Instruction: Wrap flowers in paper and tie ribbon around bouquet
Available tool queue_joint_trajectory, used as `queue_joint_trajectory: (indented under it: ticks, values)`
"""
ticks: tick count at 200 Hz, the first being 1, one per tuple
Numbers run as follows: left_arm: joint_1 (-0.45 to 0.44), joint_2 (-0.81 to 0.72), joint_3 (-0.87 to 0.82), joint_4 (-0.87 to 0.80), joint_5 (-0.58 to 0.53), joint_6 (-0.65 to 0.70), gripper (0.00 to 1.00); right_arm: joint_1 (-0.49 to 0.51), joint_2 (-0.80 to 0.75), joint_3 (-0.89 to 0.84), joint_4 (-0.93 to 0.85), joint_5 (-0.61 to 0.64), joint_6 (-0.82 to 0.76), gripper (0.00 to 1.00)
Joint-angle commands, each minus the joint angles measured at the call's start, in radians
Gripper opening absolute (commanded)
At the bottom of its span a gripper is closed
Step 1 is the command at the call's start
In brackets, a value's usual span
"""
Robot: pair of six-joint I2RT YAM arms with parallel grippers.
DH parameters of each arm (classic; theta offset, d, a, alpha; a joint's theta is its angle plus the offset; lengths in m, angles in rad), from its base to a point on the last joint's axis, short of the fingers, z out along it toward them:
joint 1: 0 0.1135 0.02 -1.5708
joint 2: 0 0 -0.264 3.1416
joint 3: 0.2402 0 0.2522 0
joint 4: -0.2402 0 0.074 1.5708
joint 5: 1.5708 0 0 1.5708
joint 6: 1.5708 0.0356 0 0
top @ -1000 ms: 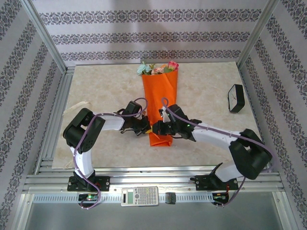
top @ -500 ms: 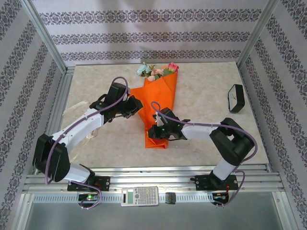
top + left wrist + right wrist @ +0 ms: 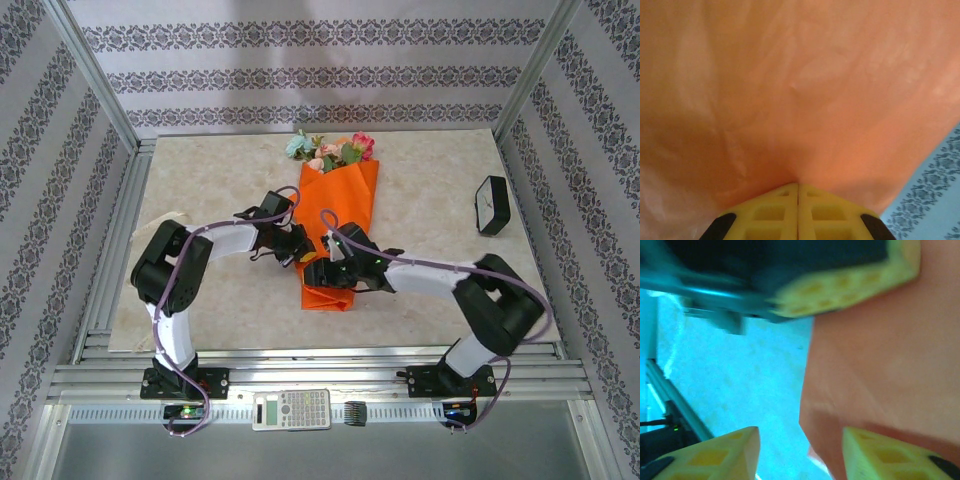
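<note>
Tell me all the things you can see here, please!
paper: one, orange, wrapped into a cone, mid-table
flowers: a few, pink, red and pale blue, poking out of the cone's far end
ribbon: one, beige, table's left edge
black-framed object: one, right side of the table
calculator: one, pale grey, front rail
table: one, beige marble
left arm: one, white and black, jaws shut on the paper
right arm: one, white and black, jaws open at the paper
</note>
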Motion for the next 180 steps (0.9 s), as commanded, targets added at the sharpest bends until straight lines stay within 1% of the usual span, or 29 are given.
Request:
queue_joint_trajectory:
  ticks: [1, 15, 29, 39, 50, 64, 77, 102, 115, 122, 131, 134, 136, 137, 139, 140, 141, 144, 145, 146, 147, 148, 149, 150, 151, 180]
  values:
    - [0.015, 0.014, 0.008, -0.075, -0.026, 0.105, 0.06, -0.039, -0.154, -0.034, -0.085, 0.025, 0.003, 0.51]
    - [0.012, 0.01, 0.001, -0.049, -0.024, 0.1, 0.06, -0.09, -0.222, -0.099, -0.109, 0.031, 0.006, 0.49]
    - [0.013, 0.012, 0.006, -0.04, -0.017, 0.093, 0.06, -0.171, -0.286, -0.188, -0.113, 0.019, 0.016, 0.49]
    - [0.011, 0.018, 0.016, -0.04, -0.011, 0.095, 0.06, -0.218, -0.312, -0.237, -0.105, 0.005, 0.018, 0.51]
    - [0.009, 0.023, 0.02, -0.04, -0.004, 0.095, 0.06, -0.245, -0.31, -0.265, -0.104, -0.008, 0.005, 0.55]
    - [0.006, 0.023, 0.023, -0.038, -0.002, 0.095, 0.06, -0.254, -0.265, -0.269, -0.099, -0.045, -0.017, 0.56]
    - [0.0, 0.024, 0.029, -0.038, 0.002, 0.097, 0.06, -0.246, -0.229, -0.28, -0.054, -0.069, 0.0, 0.56]
    - [-0.014, 0.036, 0.047, -0.034, 0.015, 0.099, 0.06, -0.223, -0.189, -0.29, -0.012, -0.044, 0.023, 0.56]
    - [-0.019, 0.036, 0.054, -0.057, 0.0, 0.101, 0.06, -0.223, -0.155, -0.291, 0.012, -0.037, 0.029, 0.55]
    - [-0.02, 0.031, 0.053, -0.067, -0.013, 0.102, 0.04, -0.224, -0.135, -0.287, 0.021, -0.032, 0.03, 0.52]
    - [-0.019, 0.023, 0.052, -0.081, -0.03, 0.104, 0.02, -0.226, -0.104, -0.283, 0.045, -0.031, 0.028, 0.41]
    - [-0.019, 0.02, 0.051, -0.089, -0.036, 0.105, 0.01, -0.226, -0.099, -0.282, 0.048, -0.031, 0.028, 0.39]
    - [-0.019, 0.018, 0.05, -0.093, -0.04, 0.105, 0.01, -0.225, -0.093, -0.28, 0.054, -0.031, 0.028, 0.34]
    - [-0.019, 0.018, 0.049, -0.095, -0.042, 0.105, 0.01, -0.225, -0.093, -0.28, 0.054, -0.031, 0.028, 0.34]
    - [-0.019, 0.015, 0.048, -0.099, -0.046, 0.106, 0.0, -0.226, -0.087, -0.277, 0.058, -0.031, 0.027, 0.28]
    - [-0.019, 0.014, 0.048, -0.103, -0.048, 0.107, 0.0, -0.226, -0.087, -0.277, 0.058, -0.031, 0.027, 0.28]
    - [-0.019, 0.014, 0.047, -0.105, -0.05, 0.107, 0.0, -0.226, -0.085, -0.276, 0.06, -0.031, 0.027, 0.26]
    - [-0.019, 0.011, 0.047, -0.11, -0.054, 0.107, 0.0, -0.226, -0.08, -0.273, 0.065, -0.032, 0.026, 0.19]
    - [-0.019, 0.011, 0.045, -0.111, -0.055, 0.108, 0.0, -0.226, -0.078, -0.271, 0.066, -0.033, 0.026, 0.14]
    - [-0.019, 0.009, 0.044, -0.113, -0.055, 0.108, 0.0, -0.226, -0.077, -0.271, 0.066, -0.034, 0.026, 0.12]
    - [-0.019, 0.009, 0.044, -0.113, -0.054, 0.108, 0.0, -0.226, -0.077, -0.271, 0.066, -0.034, 0.026, 0.12]
    - [-0.019, 0.008, 0.043, -0.114, -0.056, 0.108, 0.0, -0.226, -0.075, -0.267, 0.066, -0.033, 0.025, 0.07]
    - [-0.02, 0.009, 0.043, -0.115, -0.057, 0.108, 0.0, -0.226, -0.075, -0.267, 0.066, -0.033, 0.025, 0.07]
    - [-0.019, 0.008, 0.041, -0.115, -0.057, 0.108, 0.0, -0.226, -0.074, -0.265, 0.065, -0.034, 0.025, 0.01]
    - [-0.02, 0.008, 0.04, -0.116, -0.057, 0.109, 0.0, -0.226, -0.073, -0.264, 0.065, -0.034, 0.025, 0.0]
    - [-0.02, 0.001, 0.011, -0.108, -0.053, 0.104, 0.0, -0.229, -0.111, -0.243, 0.04, -0.015, 0.004, 0.0]
